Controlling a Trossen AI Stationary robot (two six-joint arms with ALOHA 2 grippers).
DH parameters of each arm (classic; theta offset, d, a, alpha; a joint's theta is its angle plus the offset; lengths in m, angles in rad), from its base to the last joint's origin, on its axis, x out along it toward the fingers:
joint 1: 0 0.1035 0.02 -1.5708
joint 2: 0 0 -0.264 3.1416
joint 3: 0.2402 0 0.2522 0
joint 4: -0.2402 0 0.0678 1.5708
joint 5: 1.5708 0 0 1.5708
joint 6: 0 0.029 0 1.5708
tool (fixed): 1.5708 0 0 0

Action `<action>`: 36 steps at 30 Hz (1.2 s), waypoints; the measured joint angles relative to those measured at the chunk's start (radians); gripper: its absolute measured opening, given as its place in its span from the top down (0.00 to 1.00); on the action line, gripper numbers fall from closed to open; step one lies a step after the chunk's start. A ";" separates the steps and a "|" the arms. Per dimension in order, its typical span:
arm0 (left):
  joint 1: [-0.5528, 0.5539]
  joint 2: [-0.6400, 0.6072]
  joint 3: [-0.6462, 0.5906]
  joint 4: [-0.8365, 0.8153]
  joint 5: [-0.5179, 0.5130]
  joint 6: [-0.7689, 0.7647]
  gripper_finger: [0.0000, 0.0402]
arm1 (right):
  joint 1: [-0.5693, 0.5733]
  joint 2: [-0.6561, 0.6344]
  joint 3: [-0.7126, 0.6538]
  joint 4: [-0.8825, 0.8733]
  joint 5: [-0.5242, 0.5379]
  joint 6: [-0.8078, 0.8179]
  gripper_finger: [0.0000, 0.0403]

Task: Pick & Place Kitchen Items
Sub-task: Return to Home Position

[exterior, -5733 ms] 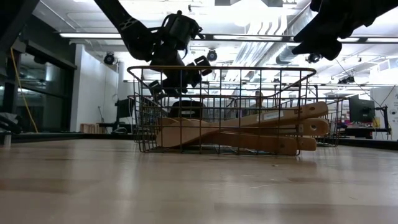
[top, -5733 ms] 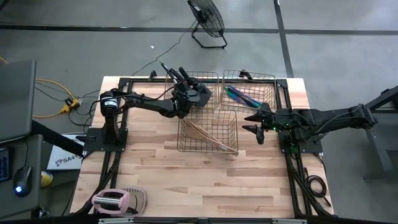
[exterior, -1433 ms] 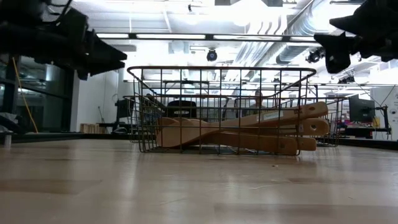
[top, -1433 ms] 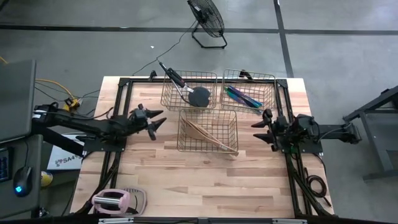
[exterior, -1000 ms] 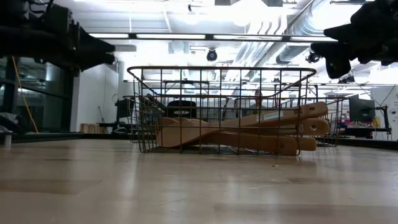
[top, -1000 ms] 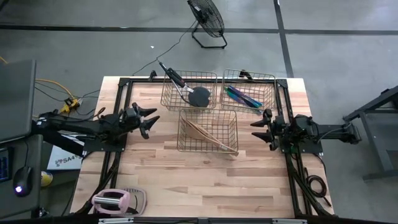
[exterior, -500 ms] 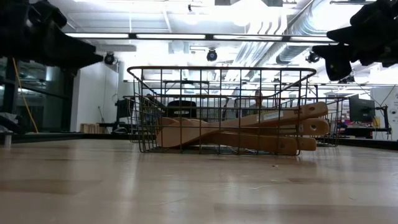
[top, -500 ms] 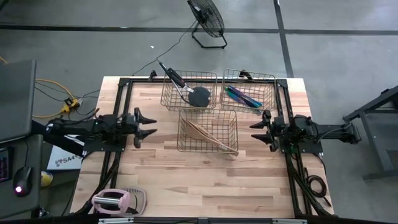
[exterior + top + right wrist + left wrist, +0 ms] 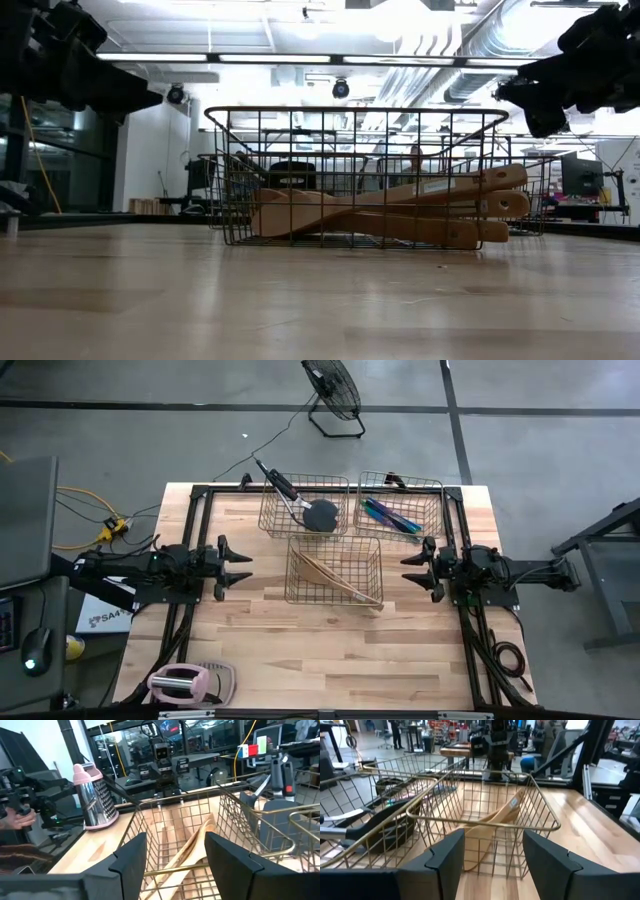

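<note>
Pale wooden utensils (image 9: pixel 330 577) lie in the middle copper wire basket (image 9: pixel 336 542); they also show in the low view (image 9: pixel 400 212). Black utensils (image 9: pixel 308 510) lie in the far left basket (image 9: pixel 290 526), one handle sticking out over its far rim. Iridescent purple-teal pieces (image 9: pixel 390 516) lie in the far right basket (image 9: pixel 428 488). My left gripper (image 9: pixel 240 567) is open and empty at the table's left edge, pointing at the middle basket. My right gripper (image 9: pixel 408 569) is open and empty at the right edge, also pointing at it.
A pink-and-white grater (image 9: pixel 190 682) lies at the near left corner; it stands out in the right wrist view (image 9: pixel 92 800). A black frame (image 9: pixel 195 495) runs along the table's far and side edges. Bare wood lies between the middle basket and the near edge.
My left gripper has drawn back toward the table's left edge and a little toward the near edge, turning level to face the middle basket. It stays open. The utensils and baskets have kept still.
</note>
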 joint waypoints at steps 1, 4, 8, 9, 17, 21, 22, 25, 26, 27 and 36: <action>0.000 0.000 0.001 -0.007 0.000 -0.001 0.51 | 0.000 0.000 0.000 0.000 0.003 -0.002 0.52; 0.000 0.000 0.003 -0.020 0.000 -0.004 0.51 | 0.000 0.003 0.000 0.000 -0.002 -0.006 0.52; 0.000 0.000 0.003 -0.020 0.053 -0.004 0.51 | 0.000 0.003 0.000 0.000 -0.002 -0.006 0.52; 0.000 0.000 0.003 -0.021 0.065 -0.004 0.51 | 0.000 0.003 0.000 0.000 0.000 -0.005 0.52; 0.000 0.000 0.003 -0.027 0.125 -0.006 0.51 | 0.000 0.008 0.000 0.034 0.187 0.095 0.52; 0.000 0.000 0.005 -0.051 0.125 -0.007 0.51 | 0.000 0.008 0.000 0.035 0.186 0.094 0.52; 0.000 0.000 0.006 -0.058 0.126 -0.007 0.51 | 0.000 0.008 0.000 0.035 0.186 0.095 0.52; 0.000 0.000 0.006 -0.057 0.125 -0.005 0.51 | 0.000 0.008 0.000 0.036 0.186 0.094 0.52; 0.000 0.000 0.006 -0.056 0.125 -0.005 0.51 | 0.000 0.008 0.000 0.036 0.186 0.094 0.52; 0.000 0.000 0.006 -0.056 0.125 -0.005 0.51 | 0.000 0.008 0.000 0.036 0.186 0.094 0.52; 0.000 0.000 0.005 -0.055 0.123 -0.004 0.51 | 0.000 0.008 0.000 0.036 0.186 0.094 0.52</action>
